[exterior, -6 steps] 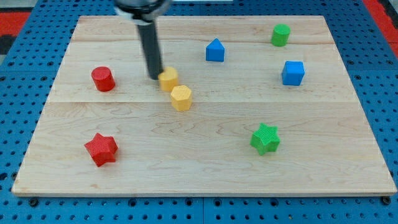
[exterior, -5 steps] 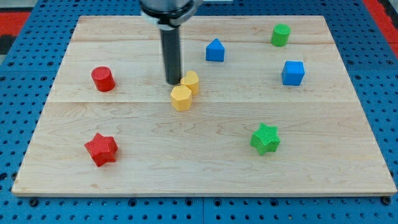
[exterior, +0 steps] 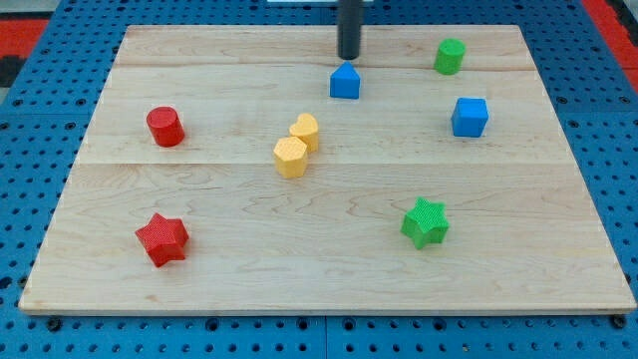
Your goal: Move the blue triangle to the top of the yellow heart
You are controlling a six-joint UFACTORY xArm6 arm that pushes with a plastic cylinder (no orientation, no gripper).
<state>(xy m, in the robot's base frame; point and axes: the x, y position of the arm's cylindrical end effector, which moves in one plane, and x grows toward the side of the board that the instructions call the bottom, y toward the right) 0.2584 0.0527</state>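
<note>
The blue triangle block [exterior: 345, 81] sits near the view's top, a little right of centre. My tip [exterior: 349, 57] is just above it in the view, very close to its top edge. The yellow heart [exterior: 305, 131] lies below and to the left of the blue triangle, touching a yellow hexagon [exterior: 290, 158] at its lower left.
A red cylinder [exterior: 164, 127] is at the left and a red star [exterior: 161, 239] at the lower left. A green cylinder [exterior: 450, 56] is at the top right, a blue cube [exterior: 470, 117] below it, and a green star [exterior: 426, 221] at the lower right. All rest on the wooden board [exterior: 329, 259].
The rod pushed the yellow heart right until it touched the hexagon. My tip then left the heart and moved up and right to the spot above the blue triangle.
</note>
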